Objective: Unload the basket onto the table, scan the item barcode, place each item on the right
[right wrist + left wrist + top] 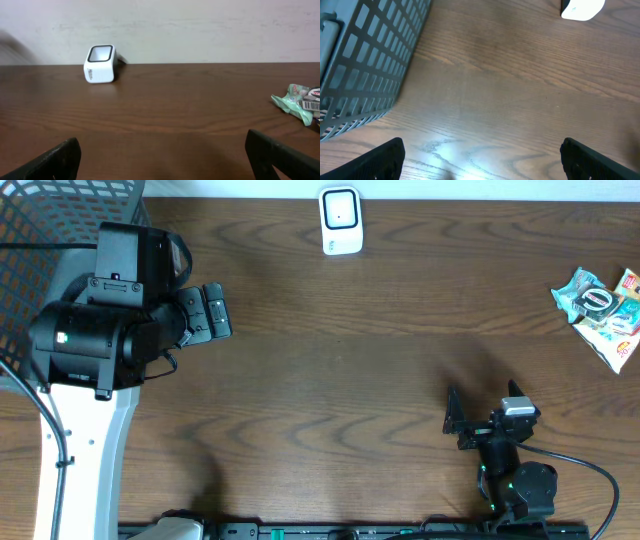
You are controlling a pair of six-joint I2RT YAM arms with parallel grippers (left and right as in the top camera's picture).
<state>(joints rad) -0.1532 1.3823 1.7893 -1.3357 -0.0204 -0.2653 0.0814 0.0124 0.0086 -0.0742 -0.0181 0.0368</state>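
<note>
The item, a crinkled green and white snack packet [603,305] with a barcode label, lies at the table's right edge; its left end shows in the right wrist view as the packet [299,102]. A white scanner [340,220] stands at the back centre, also seen as the scanner [101,64] and the scanner [582,7]. My left gripper [212,312] hovers at the left, open and empty, fingers wide in its own view [482,165]. My right gripper [483,408] sits near the front right, open and empty [162,160], well short of the packet.
A grey mesh basket [60,230] fills the back left corner, its wall [365,65] close to my left gripper. A pale wall runs behind the table's far edge. The wooden table [350,380] stretches between the two arms.
</note>
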